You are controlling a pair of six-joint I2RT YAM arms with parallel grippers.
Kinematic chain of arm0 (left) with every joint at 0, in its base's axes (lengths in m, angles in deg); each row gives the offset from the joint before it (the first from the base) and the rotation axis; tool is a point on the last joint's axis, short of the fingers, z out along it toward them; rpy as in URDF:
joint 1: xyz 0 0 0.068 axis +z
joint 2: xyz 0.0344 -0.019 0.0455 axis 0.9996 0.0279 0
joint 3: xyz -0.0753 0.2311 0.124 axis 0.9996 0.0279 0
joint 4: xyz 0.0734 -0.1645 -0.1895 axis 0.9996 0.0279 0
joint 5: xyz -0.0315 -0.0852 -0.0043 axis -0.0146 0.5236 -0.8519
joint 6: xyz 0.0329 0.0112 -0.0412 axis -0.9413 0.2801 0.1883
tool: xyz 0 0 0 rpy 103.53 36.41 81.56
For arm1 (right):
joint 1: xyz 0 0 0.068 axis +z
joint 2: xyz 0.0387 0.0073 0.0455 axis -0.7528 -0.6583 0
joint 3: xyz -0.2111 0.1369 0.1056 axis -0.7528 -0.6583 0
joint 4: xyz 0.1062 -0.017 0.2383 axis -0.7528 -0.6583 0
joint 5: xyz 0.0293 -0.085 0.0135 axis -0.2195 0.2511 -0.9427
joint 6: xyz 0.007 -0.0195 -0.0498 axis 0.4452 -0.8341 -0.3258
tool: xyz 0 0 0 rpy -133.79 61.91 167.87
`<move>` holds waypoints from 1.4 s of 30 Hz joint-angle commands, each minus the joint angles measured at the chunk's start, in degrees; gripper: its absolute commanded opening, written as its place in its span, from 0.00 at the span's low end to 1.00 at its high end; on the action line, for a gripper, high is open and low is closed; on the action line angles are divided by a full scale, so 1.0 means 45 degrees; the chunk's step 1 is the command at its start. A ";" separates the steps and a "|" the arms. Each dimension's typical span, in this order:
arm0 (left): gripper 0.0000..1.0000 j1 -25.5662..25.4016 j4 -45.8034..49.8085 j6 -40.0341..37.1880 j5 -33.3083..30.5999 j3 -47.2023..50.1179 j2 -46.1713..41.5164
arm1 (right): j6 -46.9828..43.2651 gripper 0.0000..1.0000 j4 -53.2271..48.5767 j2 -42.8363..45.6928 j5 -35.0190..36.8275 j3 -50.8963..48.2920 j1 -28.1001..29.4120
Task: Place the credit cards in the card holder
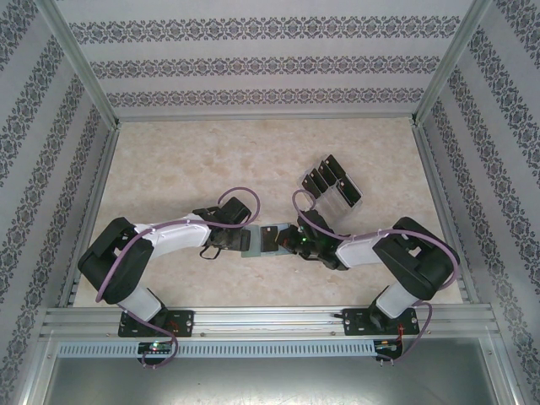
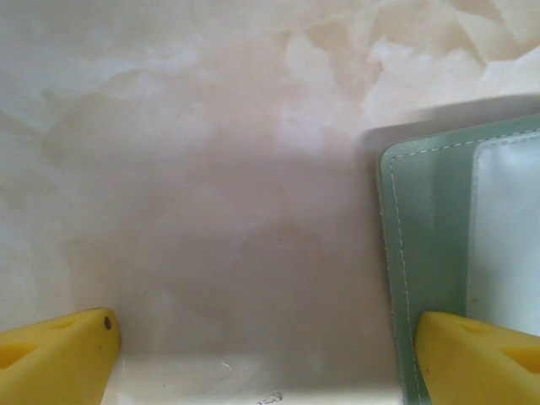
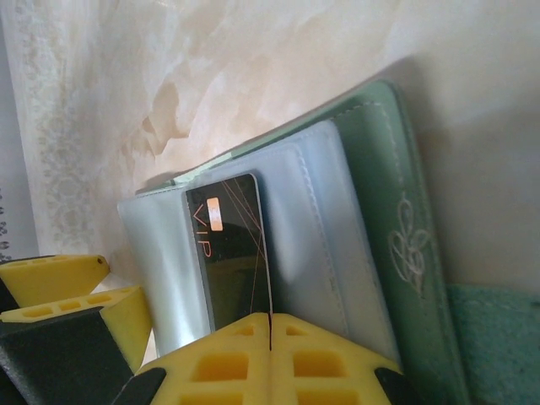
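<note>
The card holder (image 3: pixel 384 194) lies open on the table, sage green outside with pale clear pockets inside. My right gripper (image 3: pixel 270 331) is shut on a black credit card (image 3: pixel 229 253) marked VIP, held on edge against the pale pockets. In the top view the card (image 1: pixel 272 235) sits over the holder (image 1: pixel 251 242), between the right gripper (image 1: pixel 289 240) and the left gripper (image 1: pixel 234 240). My left gripper (image 2: pixel 270 363) stands open over bare table, and its right finger (image 2: pixel 477 359) rests over the holder's left edge (image 2: pixel 422 253). Nothing is between its fingers.
A clear slotted rack (image 1: pixel 337 181) with several more black cards stands behind the right arm. The marble-patterned table (image 1: pixel 186 160) is walled in by patterned panels, with a metal rail at the near edge. A green cloth-like patch (image 3: pixel 498 337) lies beside the holder.
</note>
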 commanded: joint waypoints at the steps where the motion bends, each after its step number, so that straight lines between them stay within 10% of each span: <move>1: 0.91 -0.0092 0.0674 -0.0307 -0.0433 0.0284 0.0461 | 0.0615 0.00 -0.0488 0.0251 0.0937 -0.0394 0.0131; 42: 0.92 -0.0106 0.1356 -0.0444 -0.0730 -0.0237 -0.0778 | 0.0563 0.00 -0.0455 0.0222 0.0763 -0.0168 0.0577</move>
